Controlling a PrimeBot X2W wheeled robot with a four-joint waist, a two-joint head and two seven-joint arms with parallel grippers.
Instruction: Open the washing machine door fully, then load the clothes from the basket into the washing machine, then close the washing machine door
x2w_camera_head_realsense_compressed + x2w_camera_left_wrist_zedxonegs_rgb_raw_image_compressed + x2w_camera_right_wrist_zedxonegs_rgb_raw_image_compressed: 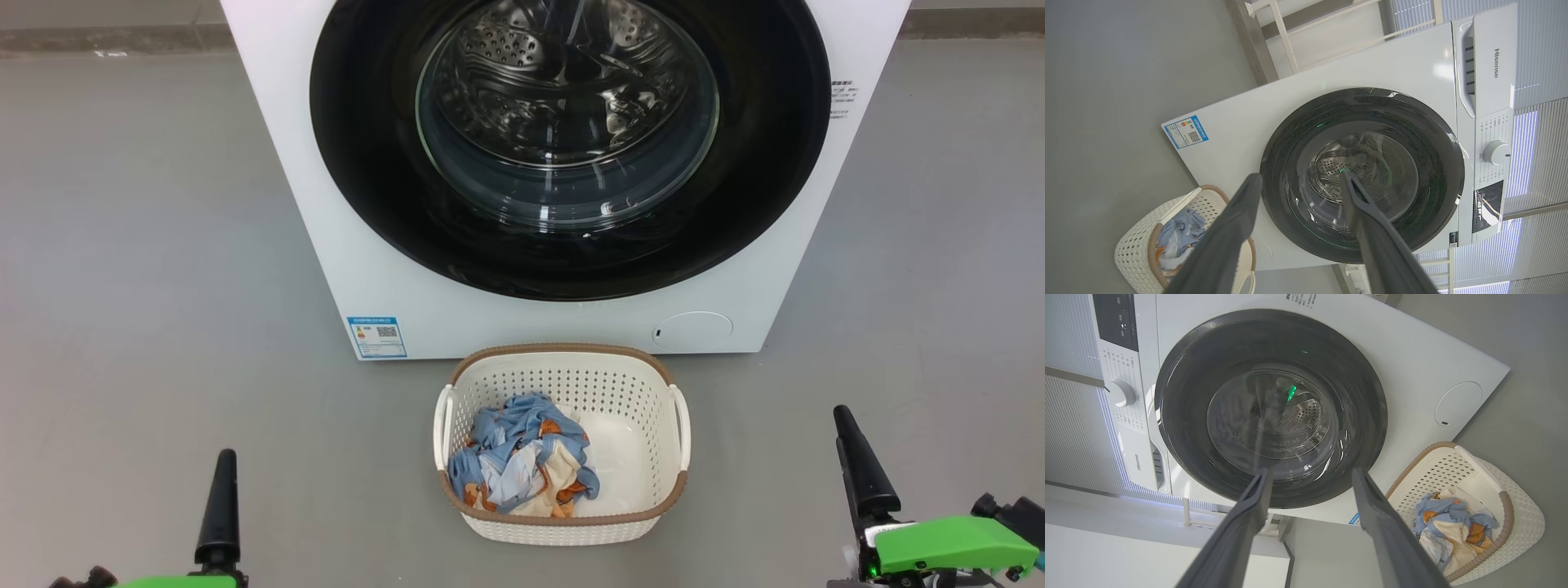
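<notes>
The left gripper (1300,174) and right gripper (1311,471) are hovering low, fingers spread wide, gripping nothing. Ahead, the basket (563,349) is sitting on the smooth grey floor (147,245), the clothes (522,461) bunching inside. Beyond, the washing machine (367,269) is standing before a ribbed pale wall (1543,49), the washing machine door (367,163) sitting closed.

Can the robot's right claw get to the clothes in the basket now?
Probably yes. The basket is open on top, the clothes lie uncovered, and nothing stands between them and the open right claw.
</notes>
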